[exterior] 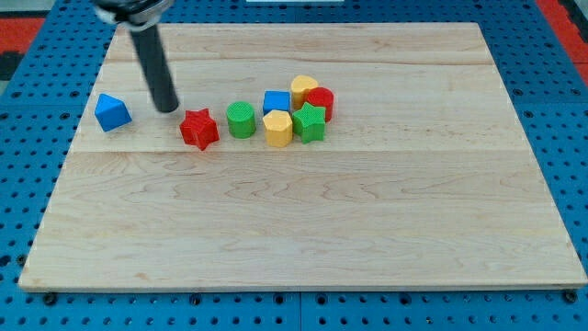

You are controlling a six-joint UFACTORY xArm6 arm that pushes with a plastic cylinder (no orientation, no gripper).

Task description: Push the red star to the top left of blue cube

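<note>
The red star (199, 129) lies on the wooden board at the view's left-centre. The blue cube (276, 101) sits to its right, in a cluster with other blocks. My tip (166, 108) is at the end of the dark rod, just up and to the left of the red star, a small gap apart. A second blue block, wedge-like (112, 111), lies further left of my tip.
A green cylinder (241, 119) stands between the red star and the cluster. The cluster holds a yellow hexagon (277, 128), a green star (310, 122), a red cylinder (320, 100) and a yellow block (304, 88). The board (303, 221) rests on a blue pegboard.
</note>
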